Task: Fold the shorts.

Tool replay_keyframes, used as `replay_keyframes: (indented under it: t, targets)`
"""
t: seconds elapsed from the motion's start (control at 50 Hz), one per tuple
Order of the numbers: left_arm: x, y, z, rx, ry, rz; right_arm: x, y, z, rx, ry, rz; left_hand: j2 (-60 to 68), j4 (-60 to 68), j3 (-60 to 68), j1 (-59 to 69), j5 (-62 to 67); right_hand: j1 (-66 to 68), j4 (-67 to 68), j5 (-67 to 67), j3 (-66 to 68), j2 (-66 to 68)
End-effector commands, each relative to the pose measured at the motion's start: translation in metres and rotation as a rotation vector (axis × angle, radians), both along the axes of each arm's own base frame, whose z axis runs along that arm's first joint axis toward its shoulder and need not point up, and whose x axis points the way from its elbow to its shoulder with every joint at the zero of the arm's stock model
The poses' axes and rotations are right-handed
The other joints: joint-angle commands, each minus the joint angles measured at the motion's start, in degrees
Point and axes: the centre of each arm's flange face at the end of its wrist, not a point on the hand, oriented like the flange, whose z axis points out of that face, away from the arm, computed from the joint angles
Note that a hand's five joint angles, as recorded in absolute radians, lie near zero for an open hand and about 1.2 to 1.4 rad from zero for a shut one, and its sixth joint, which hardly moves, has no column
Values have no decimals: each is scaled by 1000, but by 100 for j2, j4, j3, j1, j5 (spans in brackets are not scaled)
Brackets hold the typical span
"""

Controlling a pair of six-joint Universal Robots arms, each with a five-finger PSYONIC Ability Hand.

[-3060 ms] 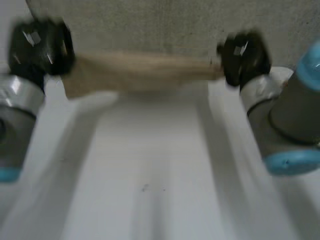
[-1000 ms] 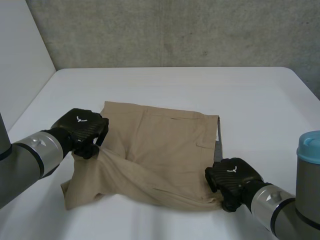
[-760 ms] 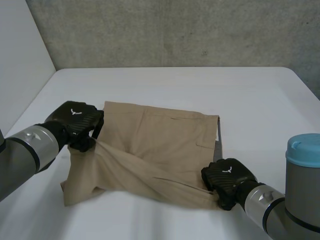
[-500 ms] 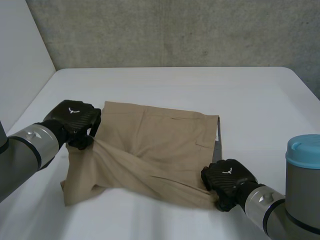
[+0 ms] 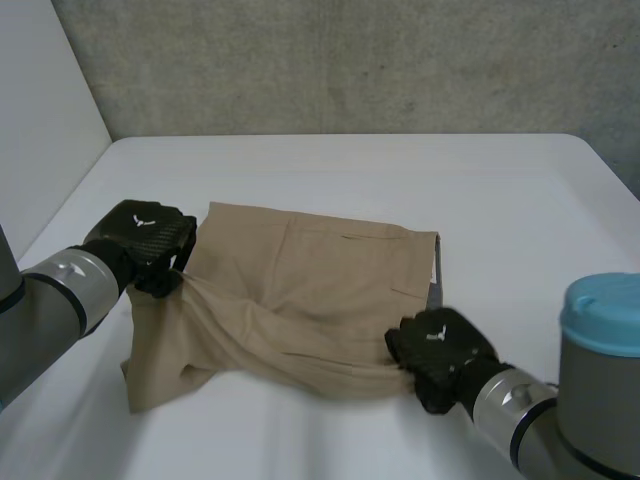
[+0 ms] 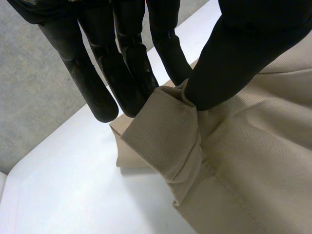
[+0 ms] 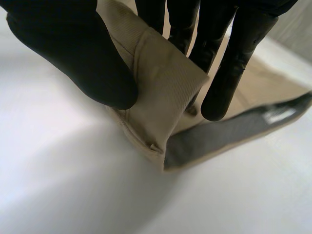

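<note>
I see the tan shorts [image 5: 300,290] in the middle of the white table [image 5: 400,170]. Their far part lies flat, and the near part is bunched into creases that run between my two hands. My left hand [image 5: 140,240] is at the shorts' left edge, pinching a rolled fold of cloth between its thumb [image 6: 234,58] and fingers [image 6: 131,68]. My right hand [image 5: 435,350] is at the near right corner, grasping a folded edge between thumb and fingers, with grey lining [image 7: 229,134] showing just beside it.
</note>
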Motion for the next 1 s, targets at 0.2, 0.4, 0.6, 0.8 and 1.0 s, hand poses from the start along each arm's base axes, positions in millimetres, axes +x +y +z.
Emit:
replay_keyframes:
  t: [0.2, 0.4, 0.6, 0.8, 1.0]
  targets:
    - [19, 97, 65, -39, 32, -79, -33, 17, 112, -345, -35, -31, 1118, 1130, 1168, 1538, 1409, 2571, 1180, 1373, 1240, 1251]
    - [31, 143, 120, -226, 89, -103, -44, 23, 152, -454, -41, -54, 1118, 1130, 1168, 1538, 1409, 2571, 1180, 1373, 1240, 1251]
    - [30, 135, 105, -162, 70, -96, -59, -2, 141, -420, 37, -115, 1118, 1130, 1168, 1538, 1409, 2571, 1180, 1373, 1240, 1251]
    - [5, 56, 46, -114, 52, -101, -49, -46, 74, -189, 152, -67, 1118, 1130, 1168, 1538, 1409, 2571, 1180, 1373, 1240, 1251]
    - [-42, -45, -4, -156, 43, -97, -32, -114, 43, -181, 153, -95, 1118, 1130, 1168, 1538, 1409, 2571, 1180, 1373, 1240, 1251]
